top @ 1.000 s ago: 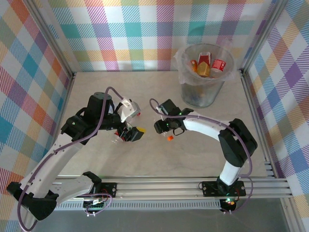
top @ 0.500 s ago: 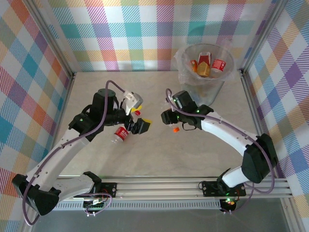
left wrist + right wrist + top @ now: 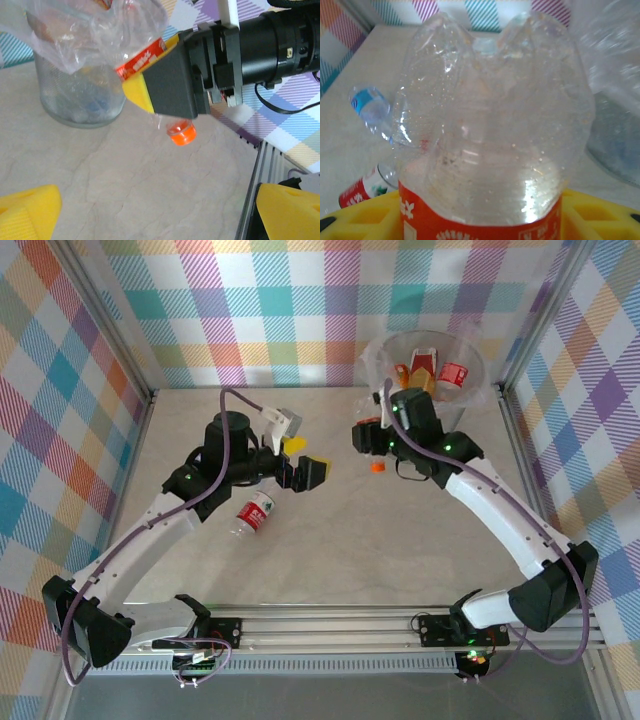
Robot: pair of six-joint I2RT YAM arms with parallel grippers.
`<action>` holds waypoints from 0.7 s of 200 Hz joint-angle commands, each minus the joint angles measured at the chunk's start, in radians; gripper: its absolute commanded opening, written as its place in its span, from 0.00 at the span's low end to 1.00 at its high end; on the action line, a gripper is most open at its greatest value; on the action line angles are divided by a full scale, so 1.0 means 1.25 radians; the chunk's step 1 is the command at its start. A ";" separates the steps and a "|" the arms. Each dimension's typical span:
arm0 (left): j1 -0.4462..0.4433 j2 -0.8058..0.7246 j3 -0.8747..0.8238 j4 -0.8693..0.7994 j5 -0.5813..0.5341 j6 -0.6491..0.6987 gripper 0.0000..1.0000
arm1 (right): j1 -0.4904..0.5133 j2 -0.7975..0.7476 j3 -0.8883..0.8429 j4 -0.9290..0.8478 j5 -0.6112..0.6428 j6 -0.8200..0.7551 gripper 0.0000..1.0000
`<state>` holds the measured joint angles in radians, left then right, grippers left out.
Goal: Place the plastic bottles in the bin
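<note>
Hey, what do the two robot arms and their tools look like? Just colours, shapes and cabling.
The left arm and right arm both have white link shells and black joint housings. A purple cable loops along each. The left tool and right tool are blocky and black, with yellow finger pads.
</note>
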<state>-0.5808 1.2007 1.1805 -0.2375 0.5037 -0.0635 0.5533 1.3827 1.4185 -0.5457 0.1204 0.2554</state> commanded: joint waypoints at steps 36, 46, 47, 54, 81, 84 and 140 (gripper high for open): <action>-0.014 -0.033 -0.021 0.005 -0.016 -0.008 1.00 | -0.090 0.006 0.119 -0.022 0.056 0.099 0.57; -0.014 -0.044 -0.030 0.010 -0.017 -0.003 1.00 | -0.104 0.009 0.130 -0.015 0.061 0.113 0.57; -0.014 -0.045 -0.031 0.011 -0.018 -0.002 1.00 | -0.105 0.010 0.131 -0.014 0.062 0.114 0.57; -0.013 -0.050 -0.040 0.019 -0.022 -0.003 1.00 | -0.113 0.013 0.138 -0.007 0.067 0.119 0.57; -0.015 -0.053 -0.049 0.011 -0.021 0.013 1.00 | -0.138 0.049 0.191 -0.009 0.083 0.137 0.58; -0.015 -0.053 -0.048 0.008 -0.022 0.014 1.00 | -0.140 0.053 0.198 -0.010 0.084 0.137 0.58; -0.026 -0.064 -0.049 -0.025 -0.047 0.064 1.00 | -0.190 0.138 0.302 -0.016 0.085 0.183 0.58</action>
<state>-0.5957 1.1381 1.1275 -0.2356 0.4713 -0.0334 0.3462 1.5223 1.7351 -0.5640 0.2127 0.4309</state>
